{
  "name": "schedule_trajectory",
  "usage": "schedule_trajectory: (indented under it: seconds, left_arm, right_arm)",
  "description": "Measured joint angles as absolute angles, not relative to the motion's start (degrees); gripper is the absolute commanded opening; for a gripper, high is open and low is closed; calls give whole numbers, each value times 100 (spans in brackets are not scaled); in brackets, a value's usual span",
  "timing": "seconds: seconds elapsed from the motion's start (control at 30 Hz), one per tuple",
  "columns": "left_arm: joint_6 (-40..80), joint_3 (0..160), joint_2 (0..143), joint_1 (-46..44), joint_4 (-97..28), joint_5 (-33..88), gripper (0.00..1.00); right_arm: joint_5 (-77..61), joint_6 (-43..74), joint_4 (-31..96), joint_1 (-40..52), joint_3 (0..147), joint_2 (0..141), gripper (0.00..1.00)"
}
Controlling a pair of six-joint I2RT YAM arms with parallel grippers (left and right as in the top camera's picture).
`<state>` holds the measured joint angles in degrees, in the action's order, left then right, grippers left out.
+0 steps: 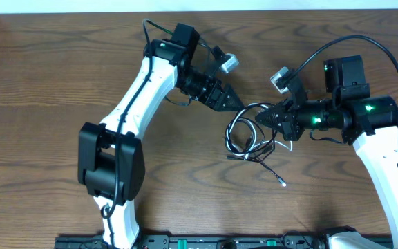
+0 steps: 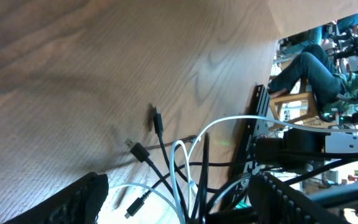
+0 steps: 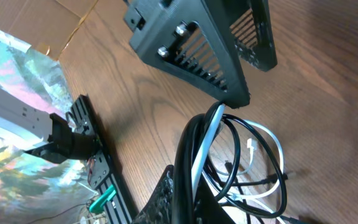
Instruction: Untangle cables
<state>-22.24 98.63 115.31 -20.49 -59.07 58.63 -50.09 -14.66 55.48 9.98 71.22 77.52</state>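
Overhead: the cables hang in one knotted bundle above the table, between the two arms and nearer the right one. The right gripper has its tip at the bundle's upper edge. The left gripper hangs just beside the bundle on its upper-left side. One loose end with a small plug trails off toward the near edge.

Left wrist view: the left fingers stand wide apart and clamp nothing. The strands fan out just ahead of them, with the white cord arching among black ones. Two plugs of the black cord hang above the wood.

Right wrist view: the right fingers are closed on a bundle where black cord and white run side by side (which strand crosses which inside the pinch cannot be told). Slack loops hang in the air beside it. The left gripper's dark fingers loom close above the top of the bundle.

The step in hand looks like anchoring: the right arm holds the tangle while the left lines up to take a strand. The next move calls for the left fingers to close on one cord only, probably the white, clear of the right's pinch. A slow pull away should let the loops slip free rather than tighten.
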Motion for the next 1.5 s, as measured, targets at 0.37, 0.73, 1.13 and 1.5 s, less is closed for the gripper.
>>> schedule_trajectory:
  seconds: [0.37,0.73,1.13,1.5]
  left_arm:
    - [-2622,9861,11959,-2569,-6331,5972,70]
    - [-3162,9749,11959,-2561,-6742,5839,44]
    - [-2976,9703,11959,-2519,-6425,5068,7]
    - [-1374,10619,11828,-1385,-6241,4908,7]
  right_arm:
    - [-4958,-1479,5500,998,7120,7752,1]
    - [-4814,-1479,5481,998,7120,7752,1]
    - [-4235,-1258,5472,993,7120,7752,1]
    - [-1365,342,5273,650,7120,7752,1]
